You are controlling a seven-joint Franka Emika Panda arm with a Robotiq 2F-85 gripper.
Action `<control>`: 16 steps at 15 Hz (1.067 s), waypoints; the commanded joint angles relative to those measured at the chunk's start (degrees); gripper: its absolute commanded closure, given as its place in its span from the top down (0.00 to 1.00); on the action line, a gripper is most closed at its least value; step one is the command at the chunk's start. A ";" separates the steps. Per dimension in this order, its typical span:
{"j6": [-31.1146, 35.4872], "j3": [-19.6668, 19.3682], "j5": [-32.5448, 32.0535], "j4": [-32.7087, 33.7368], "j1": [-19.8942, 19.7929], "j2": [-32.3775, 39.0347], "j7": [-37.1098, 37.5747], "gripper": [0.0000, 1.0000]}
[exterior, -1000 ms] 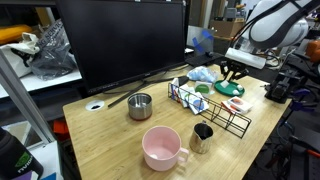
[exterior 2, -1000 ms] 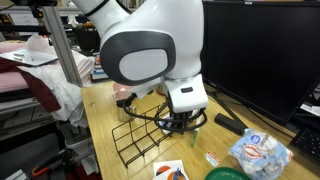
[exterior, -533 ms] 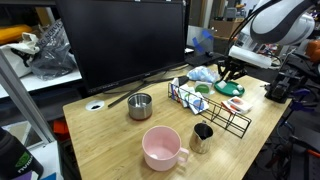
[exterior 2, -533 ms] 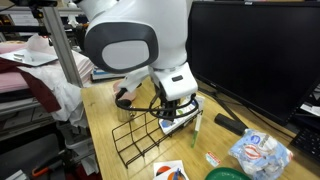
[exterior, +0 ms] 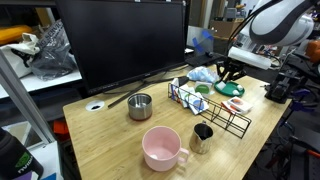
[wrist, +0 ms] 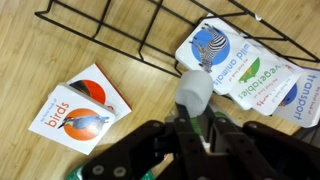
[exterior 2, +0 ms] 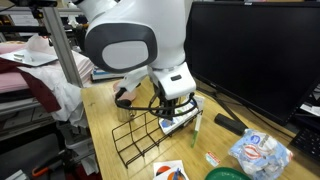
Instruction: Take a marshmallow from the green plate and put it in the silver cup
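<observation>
Over the far end of the table (exterior: 105, 135), in an exterior view, the gripper (exterior: 231, 75) hangs a little higher above the clutter beside the wire rack (exterior: 214, 112) than it did a second ago, and it has kept that height for the last half second. The silver cup (exterior: 203, 135) stands well apart from it, at the near end of the rack and just beside the pink mug (exterior: 162, 148). In an exterior view from another angle, the arm has shifted since a second ago and now carries the gripper (exterior 2: 177, 118) over the rack's edge. The green plate (exterior 2: 225, 174) shows only as a sliver at the bottom edge, apart from the tool. In the wrist view the jaws are drawn in narrow on a pale marshmallow (wrist: 193, 92), which hangs clear above the picture cards (wrist: 245, 70) lying on the table. How firmly it is pinched is hard to judge, since its lower part is hidden. The pick looks done, so what remains is the carry across to the cup and a release over its mouth.
</observation>
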 commanded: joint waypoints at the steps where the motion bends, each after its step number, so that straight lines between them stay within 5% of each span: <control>1: 0.30 1.79 -1.07 -1.47 1.74 -2.55 -1.39 0.04; 10: 1.08 8.41 -6.81 -0.15 7.95 -0.83 -1.33 0.04; 16: 1.40 10.95 -4.69 -0.78 10.92 0.38 -4.18 0.04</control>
